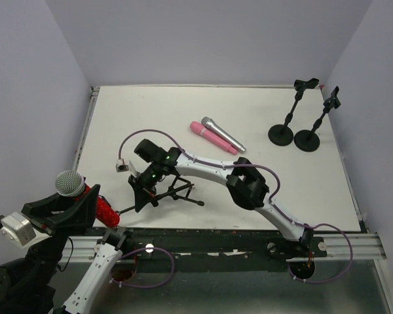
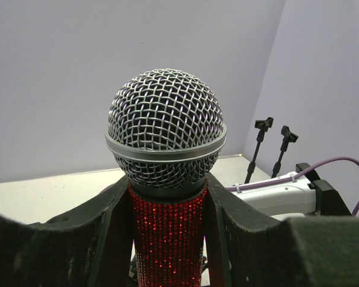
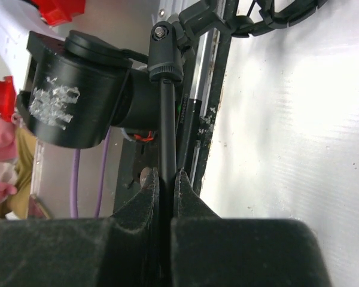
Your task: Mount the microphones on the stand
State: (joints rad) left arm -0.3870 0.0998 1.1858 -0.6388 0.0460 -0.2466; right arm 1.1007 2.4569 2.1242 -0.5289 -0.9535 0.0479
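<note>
My left gripper (image 1: 84, 201) is shut on the glittery red microphone (image 1: 105, 209) at the near left and holds it raised, silver mesh head (image 2: 166, 134) up. In the left wrist view the fingers (image 2: 110, 233) clamp its red body (image 2: 167, 239). My right gripper (image 1: 148, 182) is shut on the thin rod (image 3: 166, 131) of a black tripod stand (image 1: 173, 191) tipped over at the table's near left. The stand's clip holder (image 3: 78, 89) shows in the right wrist view. The pink microphone (image 1: 208, 136) and the silver-grey microphone (image 1: 224, 135) lie side by side at mid-table.
Two upright black stands with round bases (image 1: 281, 134) (image 1: 307, 139) are at the back right, also seen in the left wrist view (image 2: 257, 149). A purple cable (image 1: 144, 134) loops over the table. The table's near edge rail (image 1: 236, 239) runs along the front.
</note>
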